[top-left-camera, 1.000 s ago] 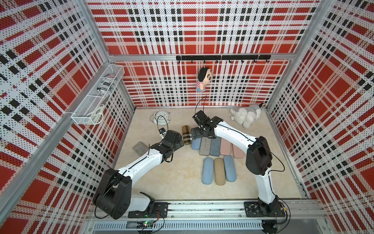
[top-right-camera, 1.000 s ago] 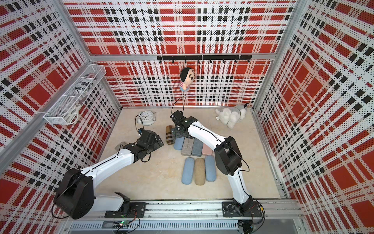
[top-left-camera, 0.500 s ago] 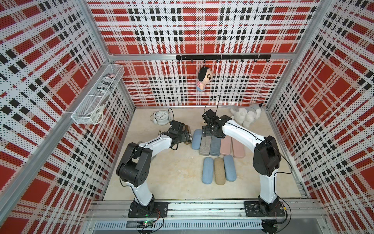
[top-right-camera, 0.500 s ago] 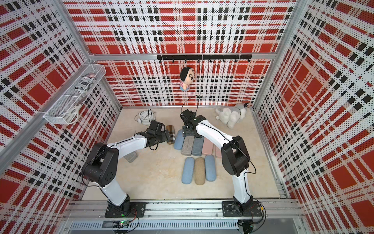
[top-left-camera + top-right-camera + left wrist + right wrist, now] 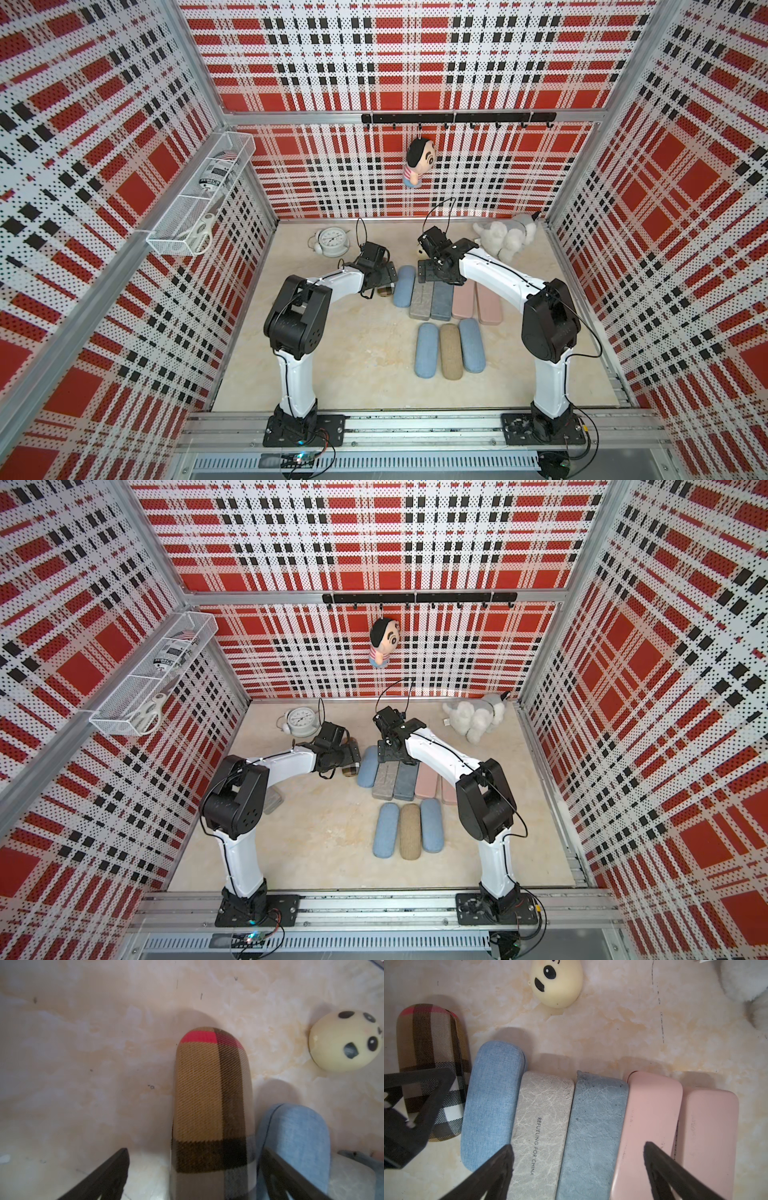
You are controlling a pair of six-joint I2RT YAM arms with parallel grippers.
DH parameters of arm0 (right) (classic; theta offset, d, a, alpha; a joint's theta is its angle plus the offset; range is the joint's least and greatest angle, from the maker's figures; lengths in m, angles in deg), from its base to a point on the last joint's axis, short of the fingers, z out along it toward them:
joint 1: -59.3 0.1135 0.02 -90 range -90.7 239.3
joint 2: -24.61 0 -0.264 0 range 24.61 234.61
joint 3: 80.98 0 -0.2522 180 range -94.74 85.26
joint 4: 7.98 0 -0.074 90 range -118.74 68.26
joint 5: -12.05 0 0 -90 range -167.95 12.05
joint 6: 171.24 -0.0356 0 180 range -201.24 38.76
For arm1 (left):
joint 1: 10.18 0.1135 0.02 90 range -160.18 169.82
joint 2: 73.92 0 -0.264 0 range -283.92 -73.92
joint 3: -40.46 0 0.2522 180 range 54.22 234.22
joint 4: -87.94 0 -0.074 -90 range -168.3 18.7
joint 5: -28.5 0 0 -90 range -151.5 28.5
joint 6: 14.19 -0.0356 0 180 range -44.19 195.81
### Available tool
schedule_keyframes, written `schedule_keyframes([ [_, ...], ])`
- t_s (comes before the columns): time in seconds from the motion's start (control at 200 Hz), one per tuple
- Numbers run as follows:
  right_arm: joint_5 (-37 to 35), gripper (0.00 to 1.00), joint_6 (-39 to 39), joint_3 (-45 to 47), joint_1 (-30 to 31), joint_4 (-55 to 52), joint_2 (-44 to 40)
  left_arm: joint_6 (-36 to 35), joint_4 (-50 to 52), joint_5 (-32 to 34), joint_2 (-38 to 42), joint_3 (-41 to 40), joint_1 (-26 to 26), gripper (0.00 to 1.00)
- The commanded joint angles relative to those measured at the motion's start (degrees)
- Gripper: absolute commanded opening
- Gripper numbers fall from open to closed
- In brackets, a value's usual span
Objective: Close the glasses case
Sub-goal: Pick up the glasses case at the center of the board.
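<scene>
Hovering low over the plaid glasses case (image 5: 209, 1095) with the left gripper (image 5: 195, 1153), fingers (image 5: 112, 1169) spread wide and gripping nothing, straddling it lengthwise with its rounded end reaching past the tips. Seeing no gap along its seam, so judging the lid already down and the closing step finishing rather than starting. Holding the right gripper (image 5: 577, 1146) slack too, with the slate case (image 5: 593, 1126) between its fingers and the grey case (image 5: 544, 1118) and pink case (image 5: 650, 1122) under the tips. Next, probably squeezing the plaid case from both sides with the left fingers, then lifting clear without nudging the blue case (image 5: 295, 1136) just outside one finger. Working on a marbled beige tabletop (image 5: 83, 1043), with a panda squishy (image 5: 345, 1043) beyond the fingertips, inside red plaid pegboard walls (image 5: 415, 62)
</scene>
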Motion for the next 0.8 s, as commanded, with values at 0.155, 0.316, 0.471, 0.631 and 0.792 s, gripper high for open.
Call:
schedule_keyframes([
  [0.155,-0.05,1.00,1.57,-0.81,-0.61,1.42,-0.77,-0.86,1.33,0.94,-3.45,3.71,-0.66,0.84],
  [0.316,-0.17,1.00,1.12,0.61,-0.66,1.36,-2.06,-0.58,0.98,0.55,-4.85,3.64,-0.53,0.74],
  [0.471,-0.03,1.00,0.47,2.26,-0.66,1.86,-3.39,-0.44,0.63,0.91,-4.73,2.82,-0.33,0.67],
  [0.631,0.50,1.00,0.32,2.43,-0.65,1.74,-3.79,-0.36,0.29,1.26,-3.77,1.52,0.10,0.53],
  [0.792,0.79,1.00,0.26,2.82,-0.57,1.99,-4.67,-0.27,0.10,1.68,-2.00,0.38,0.40,0.41],
])
